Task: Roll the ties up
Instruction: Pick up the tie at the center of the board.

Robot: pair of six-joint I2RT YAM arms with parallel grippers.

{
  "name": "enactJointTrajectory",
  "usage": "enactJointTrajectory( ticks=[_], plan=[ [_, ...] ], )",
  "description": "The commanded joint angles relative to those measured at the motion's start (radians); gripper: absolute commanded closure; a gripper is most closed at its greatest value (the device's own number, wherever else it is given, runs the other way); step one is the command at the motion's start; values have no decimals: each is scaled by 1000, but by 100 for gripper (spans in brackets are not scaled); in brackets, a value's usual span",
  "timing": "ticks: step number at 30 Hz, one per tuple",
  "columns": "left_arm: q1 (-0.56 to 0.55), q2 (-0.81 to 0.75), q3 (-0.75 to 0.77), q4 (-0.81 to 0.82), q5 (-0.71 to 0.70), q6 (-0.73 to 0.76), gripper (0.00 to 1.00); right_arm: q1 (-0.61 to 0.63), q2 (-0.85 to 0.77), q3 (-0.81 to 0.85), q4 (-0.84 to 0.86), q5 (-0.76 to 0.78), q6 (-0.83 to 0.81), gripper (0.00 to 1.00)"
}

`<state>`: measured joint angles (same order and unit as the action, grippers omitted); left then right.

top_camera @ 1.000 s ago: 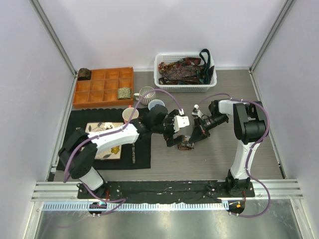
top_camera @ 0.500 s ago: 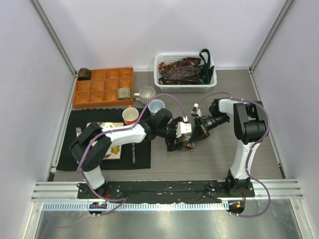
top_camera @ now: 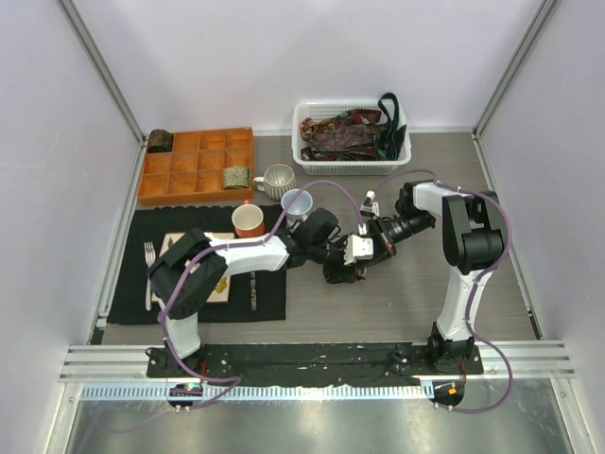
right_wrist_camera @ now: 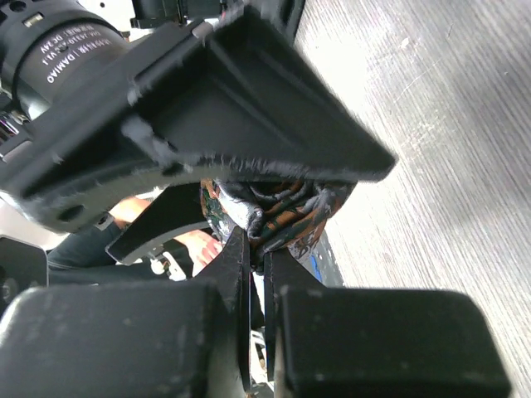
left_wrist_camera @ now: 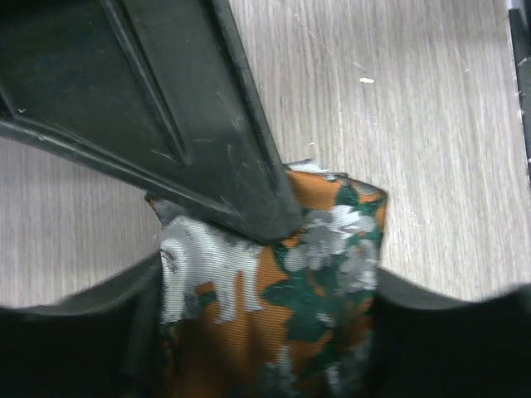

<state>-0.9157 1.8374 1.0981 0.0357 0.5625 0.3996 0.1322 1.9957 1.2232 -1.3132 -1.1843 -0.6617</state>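
Rolling is in hand on one tie (left_wrist_camera: 332,249), an orange weave with green and grey flowers, lying at the middle of the table (top_camera: 406,303) between the two arms. Right gripper (right_wrist_camera: 257,249) is clenched on a fold at the core of the roll, probably serving as a spindle to keep the turns tight. Left gripper (left_wrist_camera: 265,323) brackets the coil from outside, a finger against each flank, closing but not yet grasping it. Judged purpose: to stop the wrap springing loose. The roll looks compact, so this tie seems near done. Two rolled ties (top_camera: 235,177) sit at the orange tray (top_camera: 194,151). Loose ties (top_camera: 340,132) wait in the white basket (top_camera: 301,142).
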Motion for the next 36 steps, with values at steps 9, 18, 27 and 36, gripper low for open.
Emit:
enactJointTrajectory(
  ticks=[9, 18, 27, 36],
  plan=[
    [33, -160, 59, -206, -5, -56, 0, -6, -70, 88, -92, -34, -36, 99],
    [317, -328, 107, -433, 51, -479, 0, -98, -72, 229, -146, -52, -39, 99],
    [489, -299, 465, -747, 92, -459, 0, -92, -21, 440, -196, -167, -6, 99],
    [471, -196, 491, -550, 276, -886, 0, -82, -95, 351, -115, -252, 138, 99]
  ],
)
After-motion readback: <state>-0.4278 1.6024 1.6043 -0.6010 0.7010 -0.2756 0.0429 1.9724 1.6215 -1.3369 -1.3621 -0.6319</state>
